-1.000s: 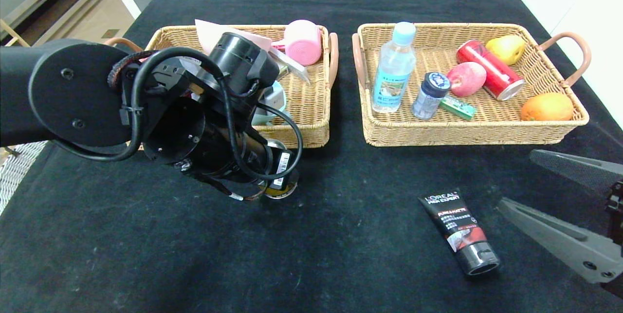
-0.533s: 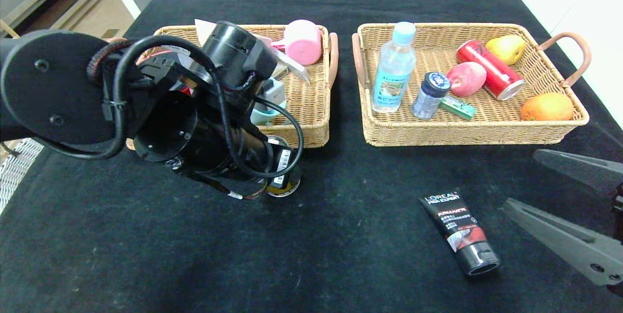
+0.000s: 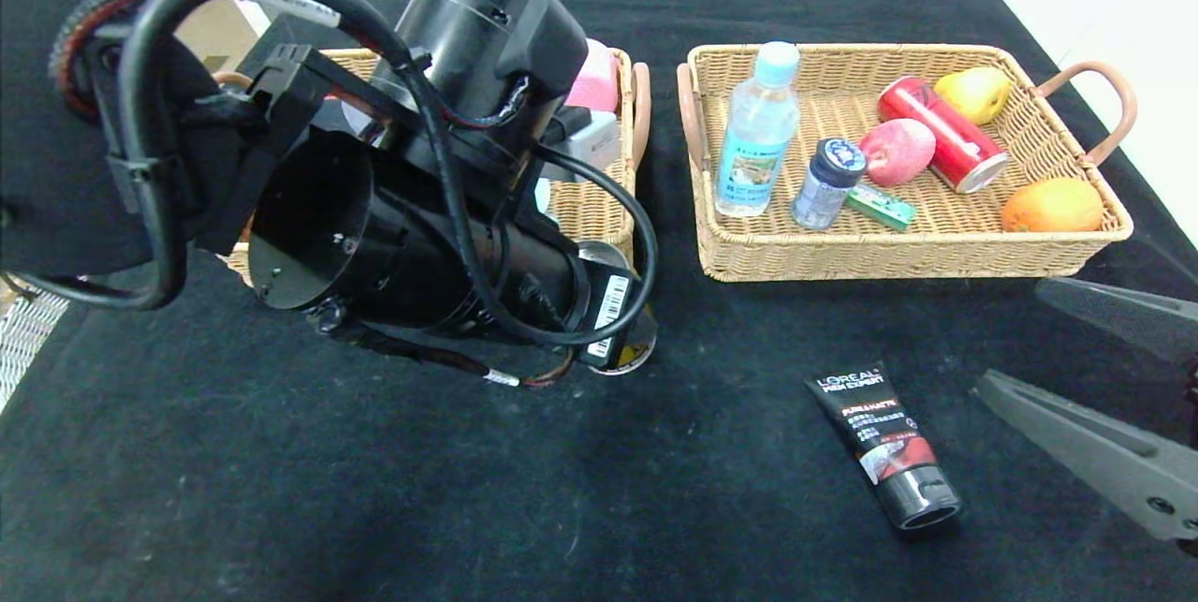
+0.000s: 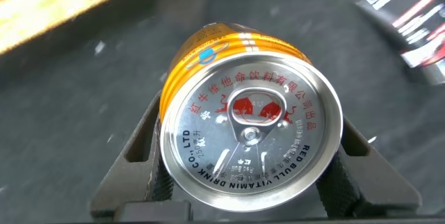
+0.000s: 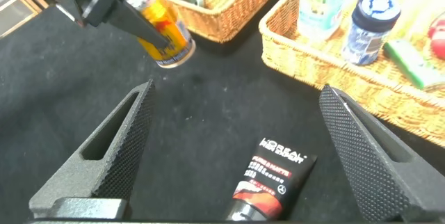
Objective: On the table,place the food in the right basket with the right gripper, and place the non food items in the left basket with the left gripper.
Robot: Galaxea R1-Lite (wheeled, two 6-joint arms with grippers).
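gold-yellow can: clamped between the fingers of the left gripper, lifted off the desk just in front of the left basket, tilted. lid print reads "red bull vitamin drink co., ltd" with chinese characters.

step in hand, as judged: food sits in the wrong gripper; next move calls for setting it down or passing it toward the right basket.

black tube: lies flat on the desk, marked "l'oreal men expert".

right gripper: fingers spread wide, empty, above the tube.
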